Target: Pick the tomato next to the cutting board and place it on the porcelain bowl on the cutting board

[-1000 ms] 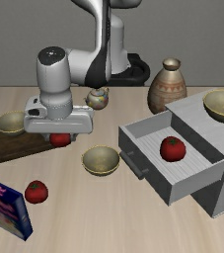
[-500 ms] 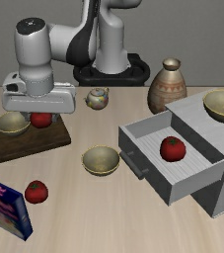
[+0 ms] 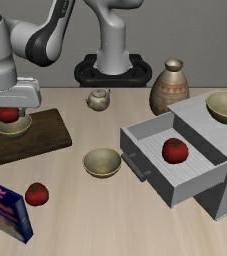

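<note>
**Tomato arriving over the bowl, release pending**

Starting at the exterior view's left: the gripper (image 3: 8,108) is hanging directly above the porcelain bowl (image 3: 21,127), which is standing on the cutting board (image 3: 47,135). A second ago it was working low at the board's right-hand edge. Since then it has lifted and travelled left across the board, carrying the tomato (image 3: 7,116) with it. The tomato is sitting tight under the hand just as it did during the carry, so I am logging the gripper as wide and clamped on it. The fruit is showing just over the bowl's rim. I cannot confirm whether it is touching the bowl yet. In my judgement the transport is finished, and the lowering and release are outstanding.

Lower left, a blue box (image 3: 7,211) is carrying printed graphics, but I am finding no legible writing. A second tomato (image 3: 37,193) is lying just beside it.

Moving right: an olive bowl (image 3: 102,162) is at centre and a small teapot (image 3: 98,99) behind it, then a banded vase (image 3: 170,88). The open drawer (image 3: 190,172) is holding a third tomato (image 3: 175,150), and another bowl (image 3: 225,107) is sitting on the cabinet top. No labels are readable on any of them.
</note>
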### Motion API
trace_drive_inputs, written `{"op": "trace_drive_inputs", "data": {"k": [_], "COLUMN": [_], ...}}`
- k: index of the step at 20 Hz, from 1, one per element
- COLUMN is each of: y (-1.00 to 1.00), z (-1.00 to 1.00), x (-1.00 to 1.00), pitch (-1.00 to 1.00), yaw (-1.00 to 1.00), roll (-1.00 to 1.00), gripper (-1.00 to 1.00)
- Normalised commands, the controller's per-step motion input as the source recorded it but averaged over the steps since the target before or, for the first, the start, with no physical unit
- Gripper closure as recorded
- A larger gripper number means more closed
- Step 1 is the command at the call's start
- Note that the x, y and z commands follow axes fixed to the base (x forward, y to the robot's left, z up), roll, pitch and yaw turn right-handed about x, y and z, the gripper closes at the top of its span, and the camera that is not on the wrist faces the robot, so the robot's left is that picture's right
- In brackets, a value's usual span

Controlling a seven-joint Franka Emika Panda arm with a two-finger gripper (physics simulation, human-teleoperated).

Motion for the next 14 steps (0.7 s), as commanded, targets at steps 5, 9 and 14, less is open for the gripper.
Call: {"op": "trace_drive_inputs", "data": {"k": [5,9,14], "y": [0.00,-0.50,0.00], "z": [0.00,0.00,0.00], "x": [-1.00,0.00,0.00], "pitch": [0.00,0.00,0.00], "yaw": [0.00,0.00,0.00], "roll": [0.00,0.00,0.00], "gripper": [1.00,-1.00,-1.00]}}
